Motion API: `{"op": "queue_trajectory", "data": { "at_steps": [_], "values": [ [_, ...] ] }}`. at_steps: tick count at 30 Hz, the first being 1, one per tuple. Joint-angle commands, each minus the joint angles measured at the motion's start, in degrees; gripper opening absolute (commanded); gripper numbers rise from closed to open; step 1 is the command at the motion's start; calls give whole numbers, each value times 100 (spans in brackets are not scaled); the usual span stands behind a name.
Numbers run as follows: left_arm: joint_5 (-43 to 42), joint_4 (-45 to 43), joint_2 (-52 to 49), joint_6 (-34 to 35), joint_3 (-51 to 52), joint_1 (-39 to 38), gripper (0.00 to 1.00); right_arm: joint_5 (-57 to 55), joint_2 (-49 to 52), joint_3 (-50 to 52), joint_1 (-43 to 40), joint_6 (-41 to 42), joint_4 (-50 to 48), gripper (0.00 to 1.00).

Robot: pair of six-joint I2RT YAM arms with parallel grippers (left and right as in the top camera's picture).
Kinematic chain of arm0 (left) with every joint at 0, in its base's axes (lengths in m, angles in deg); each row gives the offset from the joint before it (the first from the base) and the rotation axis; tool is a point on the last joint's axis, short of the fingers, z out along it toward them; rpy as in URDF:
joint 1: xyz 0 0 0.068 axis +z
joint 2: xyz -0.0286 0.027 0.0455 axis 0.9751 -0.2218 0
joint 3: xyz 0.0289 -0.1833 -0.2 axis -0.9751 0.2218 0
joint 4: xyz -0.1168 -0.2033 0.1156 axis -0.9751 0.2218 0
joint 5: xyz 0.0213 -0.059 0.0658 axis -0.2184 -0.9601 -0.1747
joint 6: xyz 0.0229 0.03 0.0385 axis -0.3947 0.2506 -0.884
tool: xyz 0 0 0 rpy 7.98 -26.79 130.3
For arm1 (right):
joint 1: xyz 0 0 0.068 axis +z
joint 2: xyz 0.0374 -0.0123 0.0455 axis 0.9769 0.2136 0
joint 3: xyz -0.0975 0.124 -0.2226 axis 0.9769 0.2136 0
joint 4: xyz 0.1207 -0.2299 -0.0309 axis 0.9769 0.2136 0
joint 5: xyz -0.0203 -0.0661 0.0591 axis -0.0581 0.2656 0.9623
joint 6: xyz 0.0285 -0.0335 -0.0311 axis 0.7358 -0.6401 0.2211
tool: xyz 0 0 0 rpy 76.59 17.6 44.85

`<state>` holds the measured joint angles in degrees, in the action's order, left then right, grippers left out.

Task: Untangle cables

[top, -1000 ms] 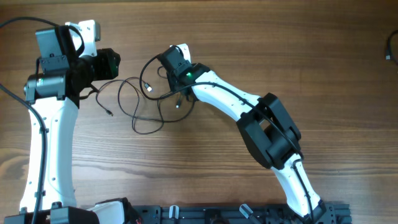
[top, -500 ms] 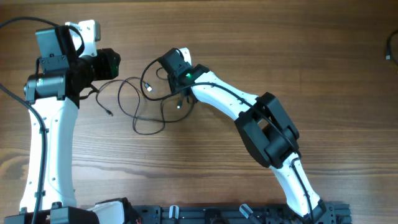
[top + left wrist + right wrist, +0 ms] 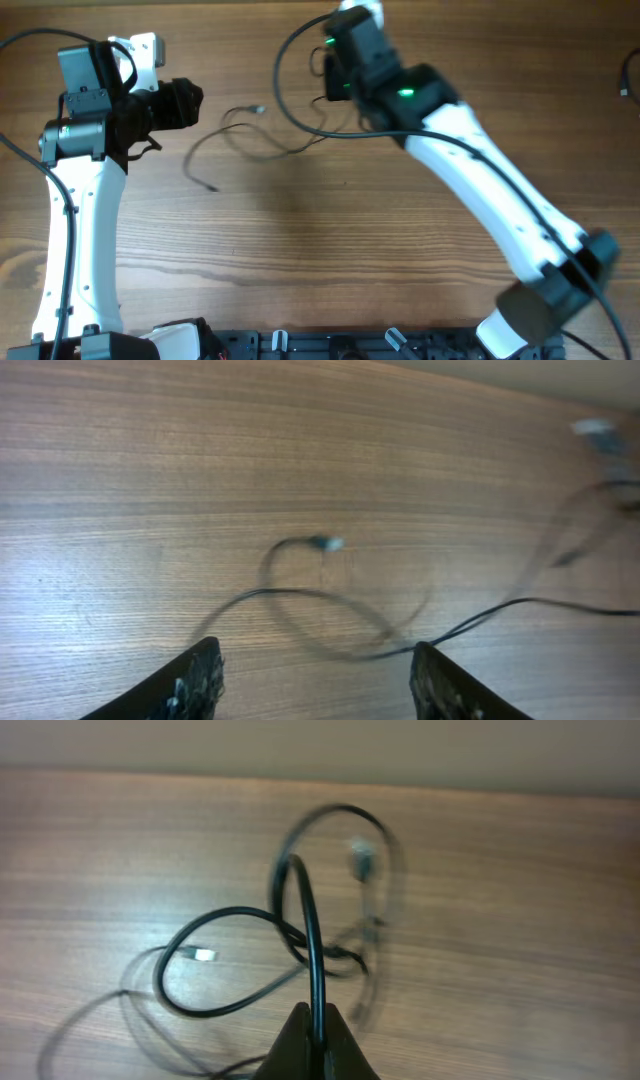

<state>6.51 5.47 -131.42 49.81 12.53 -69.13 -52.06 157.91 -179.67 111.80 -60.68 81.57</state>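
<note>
- Right pincer: fingers pressed together and clamped on the cables; one thin black strand rises straight out of the fingertips and curls over into a tall loop ahead of them
- Beyond that loop, further from the right pincer, a second, lower loop swings out to one side near a small pale plug on another, thinner cable; the strands cross one another just ahead of the fingertips; another plug end further out is too blurred to make out
- Left pincer: fingers wide apart with nothing between them, hovering over the wooden table
- Just ahead of the left pincer, a small loop of cable lies flat on the table with a plug at its tip; from there a single strand runs away sideways towards the right pincer
- From overhead, the wire stretches in a loose line between the two pincers, with one free end lying on the table near the left pincer
- Progress, as a judgement: the bundle looks partly drawn out, no tight coil shows; the part near the left pincer seems close to free
- Left to do, as a judgement: the crossed loops by the right pincer need separating, and the cables laid out apart; whether a true knot remains there cannot be told
</note>
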Motion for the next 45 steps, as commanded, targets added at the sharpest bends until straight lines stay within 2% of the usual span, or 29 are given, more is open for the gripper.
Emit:
{"op": "queue_trajectory", "data": {
  "at_steps": [1,4,8,13,15,21,27,29,34,38,45],
  "values": [
    [-407,48,76,13,-42,4,72,457,-557,-76,-280,-267,127,4],
    [-953,48,-33,13,-42,4,77,470,-835,-76,-590,-264,225,4],
    [-1349,107,-251,-11,-42,-2,78,1008,-874,-74,-855,-354,387,4],
    [-2470,262,-496,-763,-42,-262,80,1276,-861,-74,-866,-400,350,4],
    [-2885,251,-573,-1069,-42,-518,83,1733,-850,-74,-863,-446,350,4],
    [-2946,-372,-599,-1086,-39,-1169,85,3126,-802,-68,-861,-909,494,4],
    [-2946,-1668,-634,-1019,-39,-1644,90,3545,-804,-68,-861,-1027,883,4],
    [-2953,-1849,-675,-1014,-42,-1707,90,3598,-804,-68,-861,-1036,914,4],
    [-3464,-1930,-883,-997,-42,-1759,90,3609,-804,-68,-861,-1032,876,4],
    [-3545,-1932,-1082,-870,-42,-1759,84,3606,-804,-68,-861,-1027,793,4],
    [-3952,-1956,-1097,-870,-42,-1777,85,3609,-804,-68,-861,-1003,730,4]
  ]
}}
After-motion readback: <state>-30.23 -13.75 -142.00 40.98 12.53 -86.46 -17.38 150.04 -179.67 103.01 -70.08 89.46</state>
